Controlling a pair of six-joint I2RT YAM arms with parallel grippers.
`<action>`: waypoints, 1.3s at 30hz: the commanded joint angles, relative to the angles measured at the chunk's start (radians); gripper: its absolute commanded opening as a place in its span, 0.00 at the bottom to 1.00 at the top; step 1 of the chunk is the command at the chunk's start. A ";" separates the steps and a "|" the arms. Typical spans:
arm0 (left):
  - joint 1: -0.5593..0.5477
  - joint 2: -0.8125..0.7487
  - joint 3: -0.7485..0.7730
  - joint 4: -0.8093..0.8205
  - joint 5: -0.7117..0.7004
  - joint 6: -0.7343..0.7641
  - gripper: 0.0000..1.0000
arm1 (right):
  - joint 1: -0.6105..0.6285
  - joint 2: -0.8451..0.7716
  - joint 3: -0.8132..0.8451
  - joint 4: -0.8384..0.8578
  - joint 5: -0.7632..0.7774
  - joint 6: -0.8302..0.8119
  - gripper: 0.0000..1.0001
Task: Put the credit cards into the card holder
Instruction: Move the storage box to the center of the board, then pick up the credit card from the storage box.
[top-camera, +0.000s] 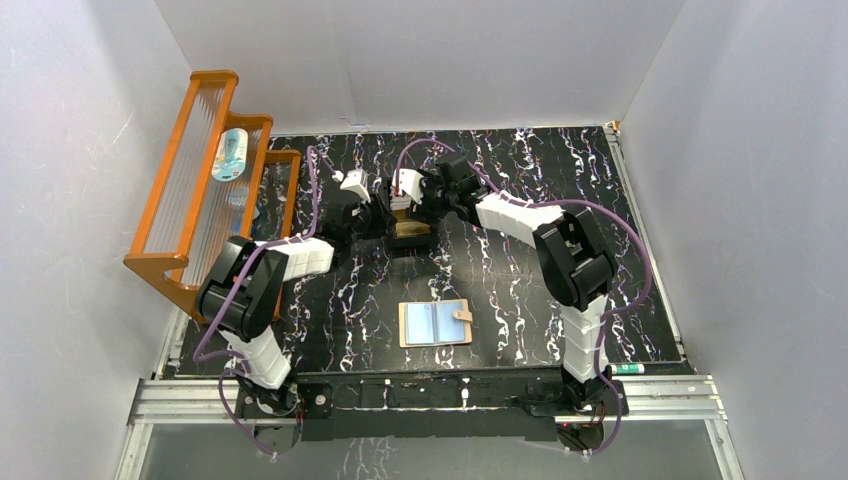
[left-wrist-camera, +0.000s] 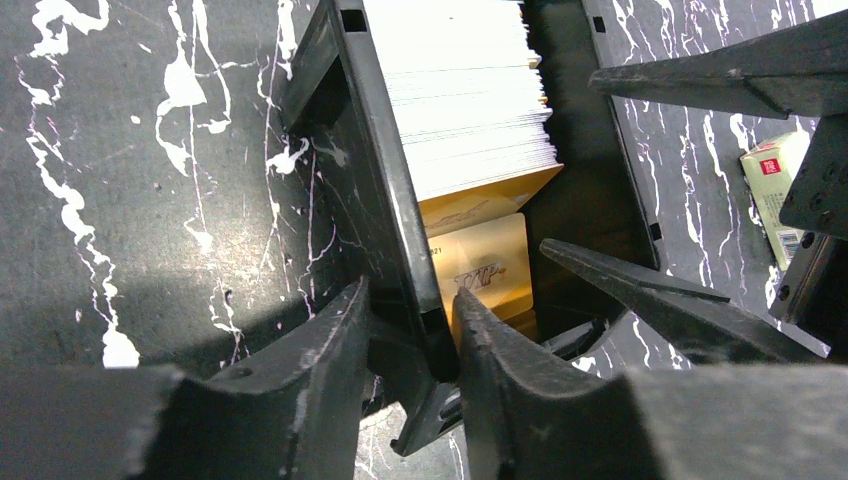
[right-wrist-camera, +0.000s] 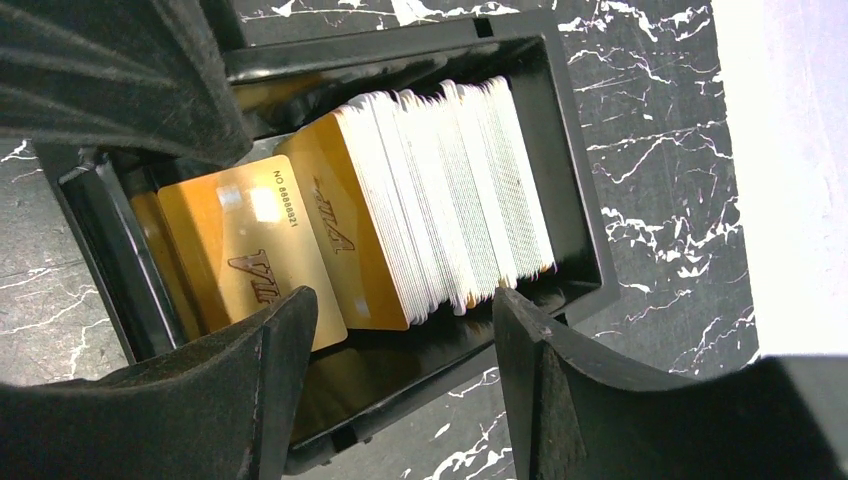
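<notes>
From above, the card holder (top-camera: 435, 323) lies open and flat on the table (top-camera: 560, 300), near the middle of the near edge. The black tray (top-camera: 410, 240) sits further back, toward the middle of the far edge.

From the left wrist, the left claw (left-wrist-camera: 410, 335) is closing on the tray's side wall, with one finger on each side of it. The credit cards (left-wrist-camera: 470, 100) stand packed in the tray, white ones behind and gold ones in front. A white box (left-wrist-camera: 772, 185) with a red mark lies on the table past the tray.

From the right wrist, the right claw (right-wrist-camera: 403, 305) is over the tray. Its fingers are wide apart and hold nothing. One gold card leans away from the pack.
</notes>
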 joint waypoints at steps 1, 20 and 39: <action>-0.005 -0.024 0.001 -0.021 -0.026 0.031 0.27 | -0.002 -0.055 -0.001 0.036 -0.029 0.000 0.72; -0.060 -0.342 -0.196 -0.147 0.053 -0.036 0.22 | 0.185 -0.168 -0.171 -0.053 0.121 0.157 0.73; -0.061 -0.357 -0.215 -0.171 0.078 -0.043 0.22 | 0.236 -0.092 -0.162 -0.005 0.368 0.125 0.54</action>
